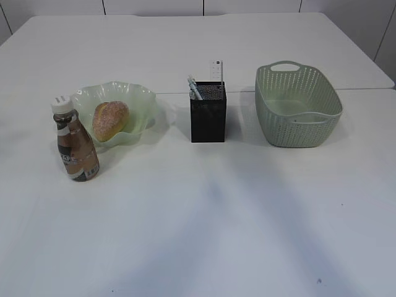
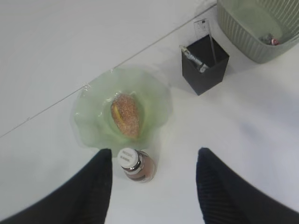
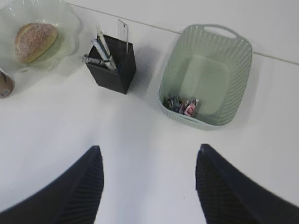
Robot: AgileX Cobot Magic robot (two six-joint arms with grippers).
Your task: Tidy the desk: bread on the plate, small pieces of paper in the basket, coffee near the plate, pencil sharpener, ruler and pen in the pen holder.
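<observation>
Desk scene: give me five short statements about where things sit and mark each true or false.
1. The bread lies on the plate. True.
2. The coffee lies tipped over in the basket. False: it stands upright beside the plate.
3. The ruler stands in the pen holder. True.
4. The basket is empty. False: small paper pieces lie inside.
5. The left gripper holds the coffee. False: its jaws are open and apart from the bottle.
</observation>
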